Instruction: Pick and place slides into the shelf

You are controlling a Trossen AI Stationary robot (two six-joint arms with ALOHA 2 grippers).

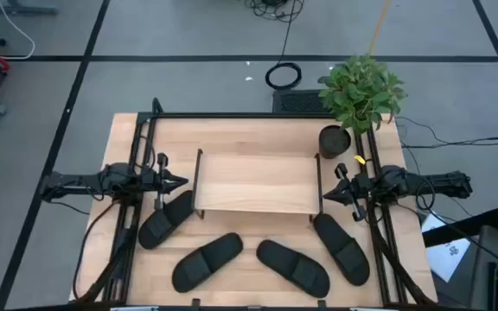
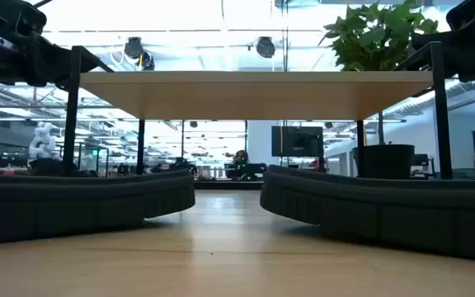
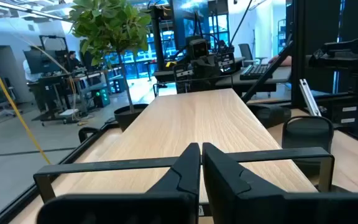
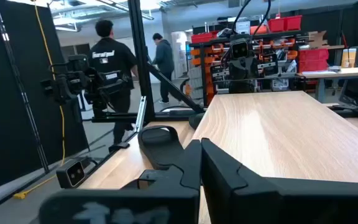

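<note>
From the overhead camera I saw the shelf (image 1: 253, 181) at the centre of the frame, its plank top bare. All four slides lay on the table (image 1: 232, 130) below it: the far-left slide (image 1: 164, 218), the centre-left slide (image 1: 207, 262), the centre-right slide (image 1: 293, 267) and the far-right slide (image 1: 341, 247). My left gripper (image 1: 180, 182) hung at the shelf's left edge, jaws pinched together on nothing. My right gripper (image 1: 325, 195) sat at the right edge, likewise closed and empty, below a potted plant (image 1: 361, 91).
</note>
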